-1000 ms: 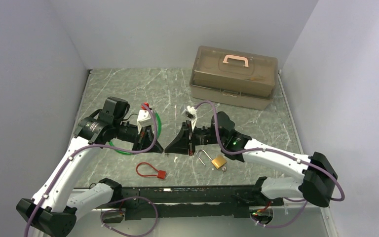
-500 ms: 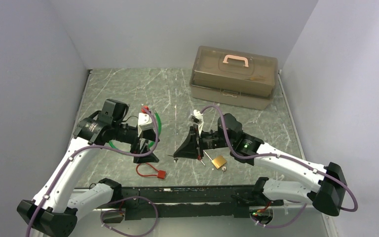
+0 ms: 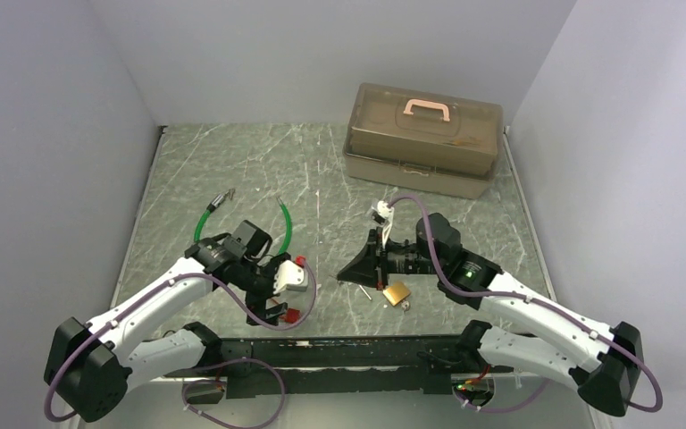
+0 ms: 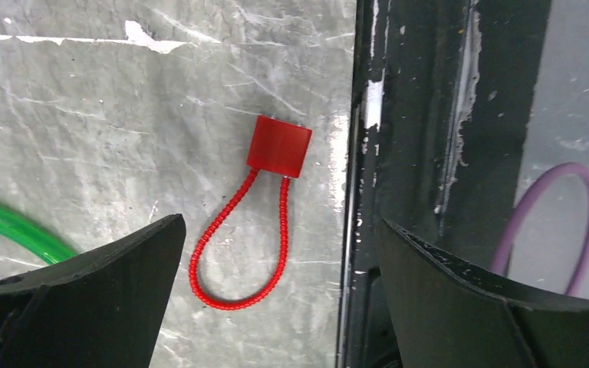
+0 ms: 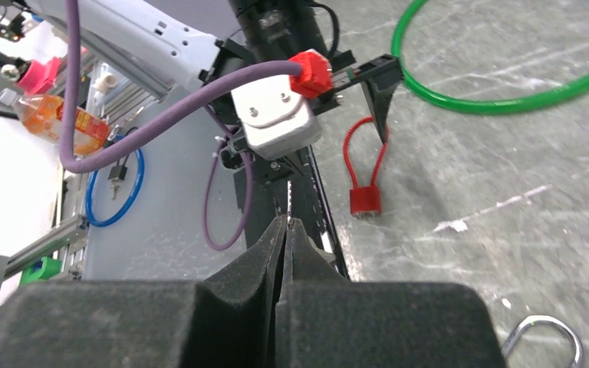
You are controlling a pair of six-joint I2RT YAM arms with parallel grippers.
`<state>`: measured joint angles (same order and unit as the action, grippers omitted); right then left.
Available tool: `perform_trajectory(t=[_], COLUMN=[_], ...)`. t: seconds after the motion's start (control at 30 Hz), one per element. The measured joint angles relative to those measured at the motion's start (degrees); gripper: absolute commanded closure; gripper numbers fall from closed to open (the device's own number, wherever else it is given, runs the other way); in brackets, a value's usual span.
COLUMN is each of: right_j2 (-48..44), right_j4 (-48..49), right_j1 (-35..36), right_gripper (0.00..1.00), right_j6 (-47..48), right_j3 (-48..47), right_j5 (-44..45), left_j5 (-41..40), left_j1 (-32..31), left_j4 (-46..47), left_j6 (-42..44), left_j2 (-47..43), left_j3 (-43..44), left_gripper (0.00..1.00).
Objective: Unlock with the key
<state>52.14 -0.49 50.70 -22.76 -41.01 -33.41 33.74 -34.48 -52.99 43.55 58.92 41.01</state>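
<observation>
Left gripper: jaws spread wide, holding nothing. Hangs over red cable lock, flat on marble tabletop beside black front rail. Left wrist view shows whole loop; top view half hides it under arm. Brass padlock on table just right of it, beside right gripper — jaws pressed shut; small silver key shows at padlock's lower edge in top view. Right wrist view catches only shackle. Farther — green cable loop, tan toolbox at back.
</observation>
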Motion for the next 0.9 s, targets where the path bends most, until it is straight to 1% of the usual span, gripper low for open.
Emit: perform_trajectory(t=[0.1, 0.3, 0.43, 0.57, 0.67, 0.73, 0.9], right_j2=[-2.97, -8.81, -10.43, -10.56, -10.19, -9.88, -8.98], right_j4=[-2.34, -6.16, -7.26, -7.28, -7.28, -7.28, -7.21], right_j1=[-1.86, -5.73, -7.21, -8.11, -8.66, -8.76, -9.20], right_gripper=[1.00, 1.00, 1.00, 1.00, 1.00, 1.00, 1.00], right_j6=[-0.42, -0.98, -1.01, -1.03, -1.05, -1.07, -1.51], right_j3=[1.46, 2.69, 2.75, 2.75, 2.75, 2.75, 2.75], right_j5=[1.29, 3.50, 4.48, 4.66, 4.59, 4.52, 4.15], left_j5=[-2.29, -4.17, -6.43, -7.69, -8.09, -8.09, -7.85], left_j1=[-2.10, -6.73, -9.09, -9.90, -10.03, -10.10, -11.02], left_j4=[2.08, 5.68, 8.79, 11.21, 13.44, 14.75, 17.25], left_j6=[1.40, 3.39, 5.14, 6.75, 7.28, 7.78, 8.63], left_j2=[0.57, 2.84, 5.70, 7.87, 9.11, 9.86, 11.78], left_j3=[-0.76, -3.19, -5.16, -5.68, -5.70, -5.70, -5.88], left_gripper=[0.00, 0.01, 0.01, 0.01, 0.09, 0.16, 0.20])
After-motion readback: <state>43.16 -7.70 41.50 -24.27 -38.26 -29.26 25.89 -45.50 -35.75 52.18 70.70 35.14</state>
